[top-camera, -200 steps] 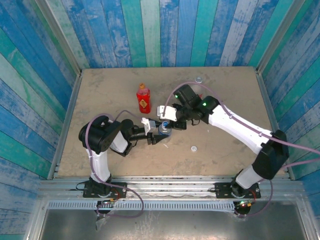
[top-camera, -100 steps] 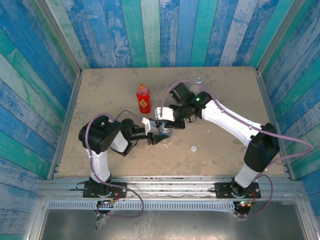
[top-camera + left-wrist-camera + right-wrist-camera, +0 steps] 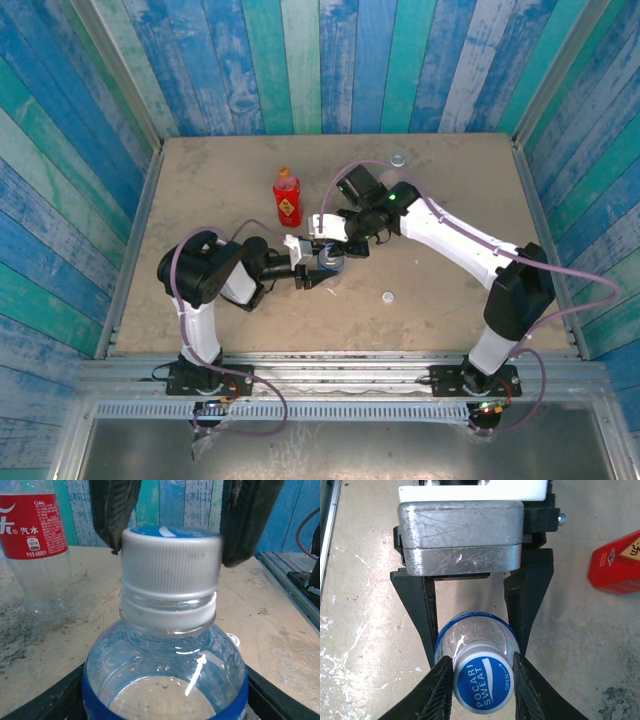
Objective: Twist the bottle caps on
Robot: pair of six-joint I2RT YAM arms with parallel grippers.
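Observation:
A short clear bottle (image 3: 165, 680) with a blue label stands upright at mid-table, and my left gripper (image 3: 322, 268) is shut on its body. Its blue-topped cap (image 3: 484, 682) sits on the neck. My right gripper (image 3: 482, 676) comes down from above, and its fingers (image 3: 112, 510) press on both sides of that cap. The all-red bottle (image 3: 287, 200) stands apart behind them, with an orange top. A clear bottle with a red label (image 3: 37, 550) stands on the table beyond the held bottle.
A small white cap (image 3: 387, 296) lies on the table to the right of the held bottle. The pale top of the clear red-labelled bottle shows near the back edge. Blue and green plank walls (image 3: 90, 200) close in the table on three sides.
The right wrist has turned and shifted slightly left above the bottle, and its jaws have narrowed onto the cap. The left arm and the bottle have stayed still.

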